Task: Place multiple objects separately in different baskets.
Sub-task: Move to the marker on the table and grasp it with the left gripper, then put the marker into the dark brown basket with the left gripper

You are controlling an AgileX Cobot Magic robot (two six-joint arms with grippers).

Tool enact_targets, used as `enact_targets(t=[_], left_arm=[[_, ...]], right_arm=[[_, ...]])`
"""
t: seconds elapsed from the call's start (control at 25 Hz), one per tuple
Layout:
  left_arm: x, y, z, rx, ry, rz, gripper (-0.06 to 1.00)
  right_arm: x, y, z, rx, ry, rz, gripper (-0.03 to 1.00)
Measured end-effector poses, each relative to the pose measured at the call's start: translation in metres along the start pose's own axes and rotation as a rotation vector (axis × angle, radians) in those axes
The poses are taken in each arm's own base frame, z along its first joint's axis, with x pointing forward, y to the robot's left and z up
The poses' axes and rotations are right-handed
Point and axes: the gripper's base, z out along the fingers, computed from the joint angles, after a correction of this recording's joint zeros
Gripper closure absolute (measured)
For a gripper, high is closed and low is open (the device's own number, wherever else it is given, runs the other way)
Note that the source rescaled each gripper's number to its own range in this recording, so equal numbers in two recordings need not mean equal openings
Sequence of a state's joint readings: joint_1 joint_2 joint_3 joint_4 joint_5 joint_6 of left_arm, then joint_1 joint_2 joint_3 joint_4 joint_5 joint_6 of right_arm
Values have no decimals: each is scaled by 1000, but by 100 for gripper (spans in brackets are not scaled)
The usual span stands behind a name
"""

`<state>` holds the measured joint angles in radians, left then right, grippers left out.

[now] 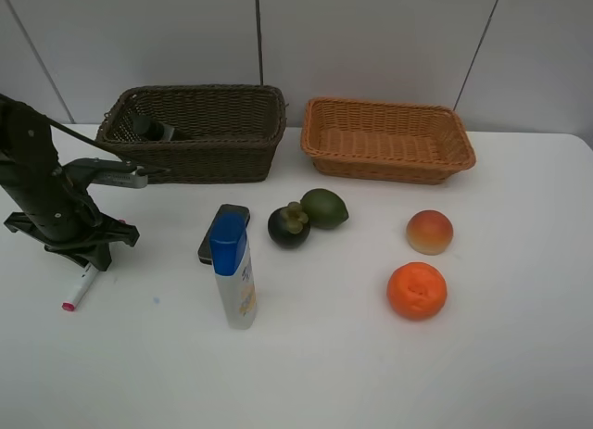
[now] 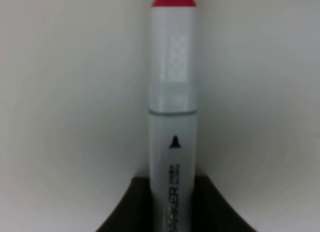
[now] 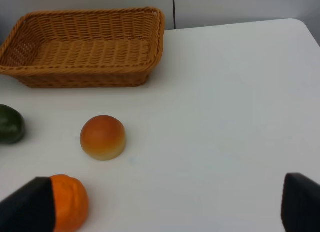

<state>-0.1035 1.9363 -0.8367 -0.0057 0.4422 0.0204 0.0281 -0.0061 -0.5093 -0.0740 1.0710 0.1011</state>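
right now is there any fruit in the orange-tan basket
No, the orange-tan basket shows only its bare woven floor; the peach and the orange lie outside it on the table.

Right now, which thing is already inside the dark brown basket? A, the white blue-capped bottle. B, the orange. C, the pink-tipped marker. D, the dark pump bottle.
D: the dark pump bottle lies inside the dark brown basket, seen over its rim in the high view.
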Motion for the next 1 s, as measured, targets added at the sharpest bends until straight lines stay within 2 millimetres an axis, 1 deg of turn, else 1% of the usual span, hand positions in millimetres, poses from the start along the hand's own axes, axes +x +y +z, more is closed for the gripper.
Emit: enact_targets(t=[0.12, 0.2, 0.28, 0.36, 0.48, 0.56, 0.64, 0.72, 0.8, 0.88, 1.0], left_arm=[[-1, 0, -6, 3, 42, -14, 92], [-1, -1, -20, 16, 78, -28, 92], [-10, -4, -46, 47, 42, -44, 92], [-20, -9, -81, 99, -38, -55, 92], [-37, -16, -127, 182, -188, -60, 92], [-53, -18, -151, 210, -292, -65, 92], [-72, -17, -168, 211, -405, -67, 92], [-95, -16, -178, 207, -517, -75, 92], [-118, -15, -179, 209, -595, -89, 92], [-141, -14, -172, 208, -658, -106, 92], [-165, -13, -156, 215, -697, -132, 92]], right_arm=[[0, 0, 0, 0, 0, 0, -3], [0, 0, 0, 0, 0, 0, -3], [0, 0, 0, 0, 0, 0, -3], [0, 0, 0, 0, 0, 0, -3], [0, 0, 0, 0, 0, 0, -3], [0, 0, 0, 0, 0, 0, -3], [0, 0, 0, 0, 0, 0, -3], [0, 0, 0, 0, 0, 0, -3], [0, 0, 0, 0, 0, 0, -3], [0, 0, 0, 0, 0, 0, -3], [0, 0, 0, 0, 0, 0, -3]])
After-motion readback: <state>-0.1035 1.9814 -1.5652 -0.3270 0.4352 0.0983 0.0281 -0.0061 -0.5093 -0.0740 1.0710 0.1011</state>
